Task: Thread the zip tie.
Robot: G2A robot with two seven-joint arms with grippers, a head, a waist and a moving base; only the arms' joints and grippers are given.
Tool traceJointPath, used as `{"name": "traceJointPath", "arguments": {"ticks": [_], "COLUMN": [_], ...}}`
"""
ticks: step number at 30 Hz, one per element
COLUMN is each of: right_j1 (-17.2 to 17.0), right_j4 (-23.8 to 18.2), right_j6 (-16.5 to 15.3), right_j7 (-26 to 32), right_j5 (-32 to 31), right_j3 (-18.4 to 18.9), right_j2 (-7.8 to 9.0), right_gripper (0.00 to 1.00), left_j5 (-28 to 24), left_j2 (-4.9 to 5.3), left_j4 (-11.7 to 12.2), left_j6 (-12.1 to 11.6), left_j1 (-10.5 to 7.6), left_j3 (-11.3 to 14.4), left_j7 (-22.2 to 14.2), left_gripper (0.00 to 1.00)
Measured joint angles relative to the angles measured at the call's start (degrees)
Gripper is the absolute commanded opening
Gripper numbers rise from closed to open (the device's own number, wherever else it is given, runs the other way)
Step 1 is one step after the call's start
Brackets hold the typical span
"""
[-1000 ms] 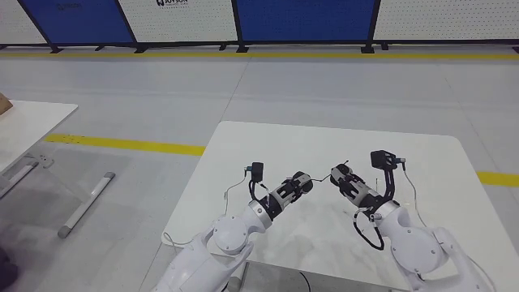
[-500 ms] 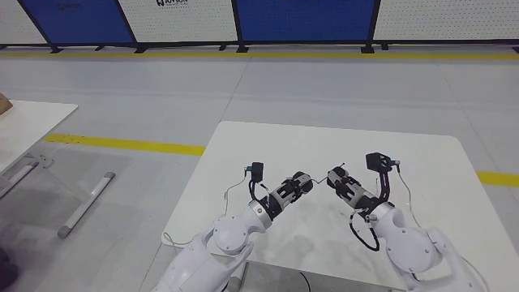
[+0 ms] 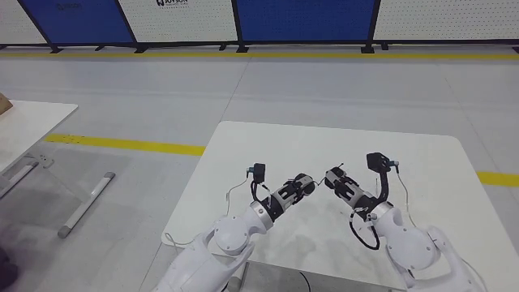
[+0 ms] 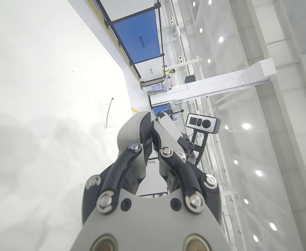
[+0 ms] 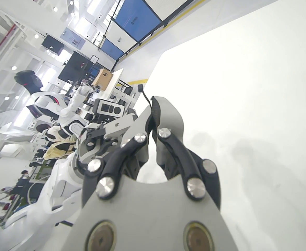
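Zip tie point(image 5: 144, 93) is pinched in the closed right fingers point(image 5: 155, 113) above the counter point(image 5: 247, 66). Its head end is left sticking out just past their tips, and its long axis is held at an angle to them. The left fingers point(image 4: 146, 129) are pressed shut just beside, nearly tip to tip; whether anything is held there cannot be told. Alignment of head and left fingertips is judged decisive.
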Motion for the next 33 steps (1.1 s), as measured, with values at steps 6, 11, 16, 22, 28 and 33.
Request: {"name": "traceJointPath", "arguments": {"ticks": [6, 11, 16, 22, 28, 33], "right_j1": [-0.2, -0.3, -0.9, -0.7, -1.1, -1.7], "right_j4": [0.4, 0.3, -0.1, 0.3, 0.0, -0.3], "right_j6": [-0.4, -0.7, -1.8, -1.5, -2.1, -3.1], "right_j7": [0.5, 0.4, 0.7, 1.2, 0.8, 0.7], "right_j5": [0.1, 0.4, 0.1, 0.5, 0.8, 0.3], "right_j3": [0.4, 0.8, 1.2, 1.1, 1.9, 2.7], "right_j2": [-0.13, -0.28, -0.28, -0.51, -0.59, -0.53], "right_gripper": [0.00, 0.00, 0.00, 0.00, 0.25, 0.30], "left_j5": [-2.7, -3.0, -4.3, -4.3, -3.7, -3.5], "left_j2": [0.04, 0.01, -0.18, -0.25, -0.29, -0.42], "left_j4": [-0.4, -0.2, 0.1, 0.0, 0.0, 0.6], "left_j6": [-1.8, -1.1, -1.3, -1.5, -0.7, -0.2], "left_j1": [0.28, 0.28, 0.26, 0.22, 0.20, -0.26], "left_j3": [-0.6, -0.9, -1.1, -1.1, -1.0, -0.6], "left_j7": [-2.4, -1.5, -0.2, -0.1, 0.2, 0.0], "left_gripper": [0.00, 0.00, 0.00, 0.00, 0.00, 0.00]}}
